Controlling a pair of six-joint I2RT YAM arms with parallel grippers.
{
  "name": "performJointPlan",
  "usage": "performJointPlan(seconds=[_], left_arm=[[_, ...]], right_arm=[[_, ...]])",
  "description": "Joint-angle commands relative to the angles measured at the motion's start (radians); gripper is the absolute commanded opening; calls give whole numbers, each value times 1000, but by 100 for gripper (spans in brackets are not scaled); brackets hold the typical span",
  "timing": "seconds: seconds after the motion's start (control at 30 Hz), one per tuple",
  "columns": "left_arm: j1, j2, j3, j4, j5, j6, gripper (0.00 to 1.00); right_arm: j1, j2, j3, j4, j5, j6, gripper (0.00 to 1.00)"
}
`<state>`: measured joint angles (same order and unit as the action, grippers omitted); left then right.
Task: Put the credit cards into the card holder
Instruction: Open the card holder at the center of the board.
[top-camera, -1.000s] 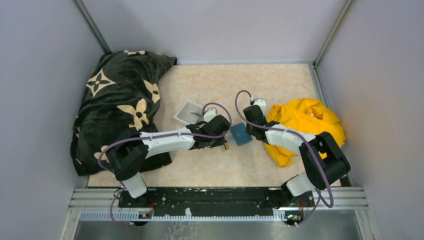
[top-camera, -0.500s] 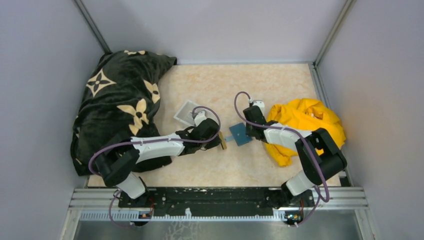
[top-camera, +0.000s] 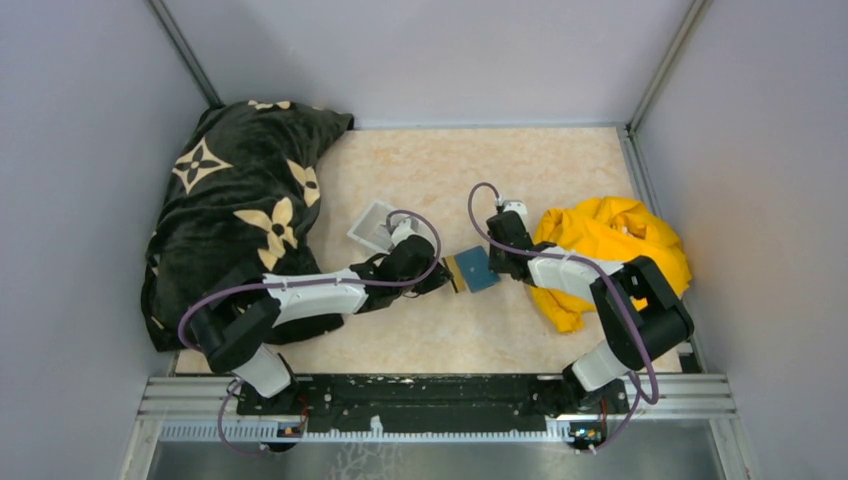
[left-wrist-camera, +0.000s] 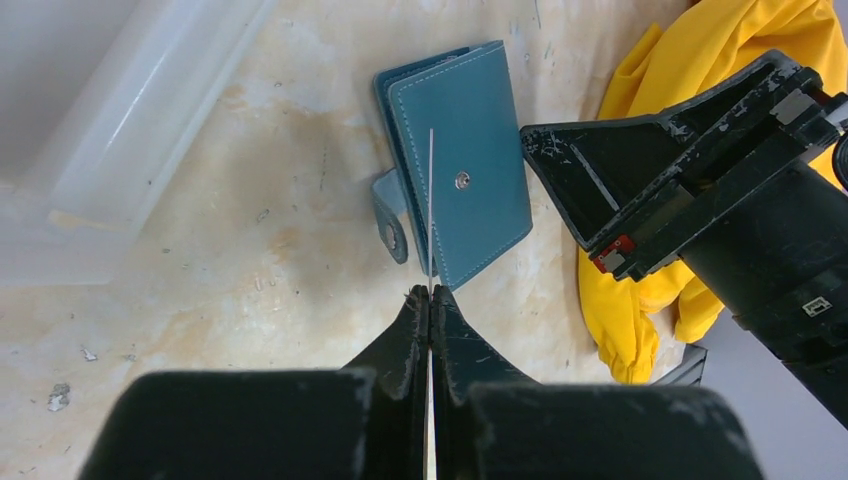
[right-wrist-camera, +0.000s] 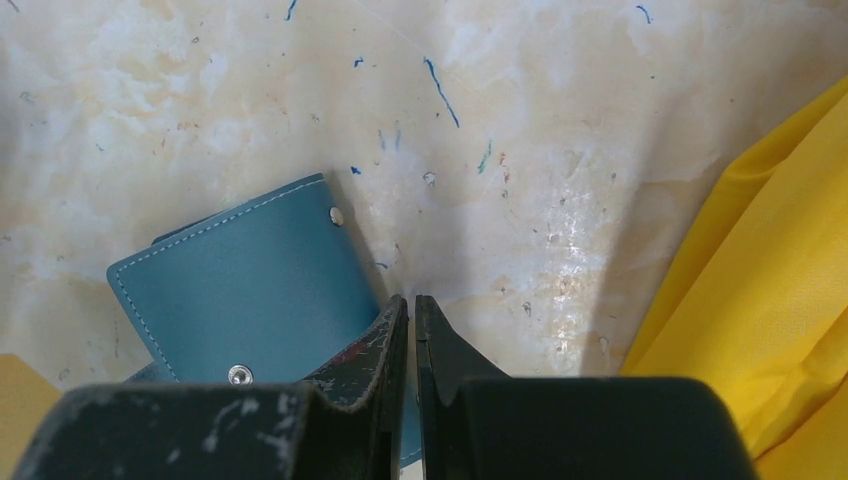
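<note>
The teal card holder (top-camera: 481, 268) lies folded on the marble table, its snap (left-wrist-camera: 462, 180) facing up. My left gripper (top-camera: 446, 276) is shut on a yellow-tan credit card (top-camera: 459, 270) at the holder's left edge. In the left wrist view the credit card (left-wrist-camera: 431, 200) shows edge-on as a thin line rising from the gripper (left-wrist-camera: 430, 292) across the card holder (left-wrist-camera: 470, 150). My right gripper (right-wrist-camera: 411, 300) is shut on the right edge of the card holder (right-wrist-camera: 240, 290). A corner of the credit card (right-wrist-camera: 12, 400) shows at lower left there.
A black blanket with tan flowers (top-camera: 240, 210) fills the left side. A crumpled yellow cloth (top-camera: 610, 250) lies under the right arm. A clear-white plastic tray (top-camera: 375, 225) sits behind the left gripper. Grey walls ring the table.
My left gripper has raised the credit card slightly at the card holder's left edge, and turned it. The right arm shifted slightly early on, then held still.
</note>
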<state>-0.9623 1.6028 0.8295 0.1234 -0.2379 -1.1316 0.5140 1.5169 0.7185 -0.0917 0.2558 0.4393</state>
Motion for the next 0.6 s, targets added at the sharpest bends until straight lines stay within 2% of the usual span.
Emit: performJointPlan(seconds=[0.0,0.3,0.57], left_arm=[[9,-15,-33,48,11,-12,0],[11,-24,-94,93,-7,-61,0],[27,-25,-152,212,10,-82,0]], right_arm=[[-1,8,-14,49,-26,15,8],[11,12,-14,49,-31,27,8],[17,22,-21,50,-33,30,8]])
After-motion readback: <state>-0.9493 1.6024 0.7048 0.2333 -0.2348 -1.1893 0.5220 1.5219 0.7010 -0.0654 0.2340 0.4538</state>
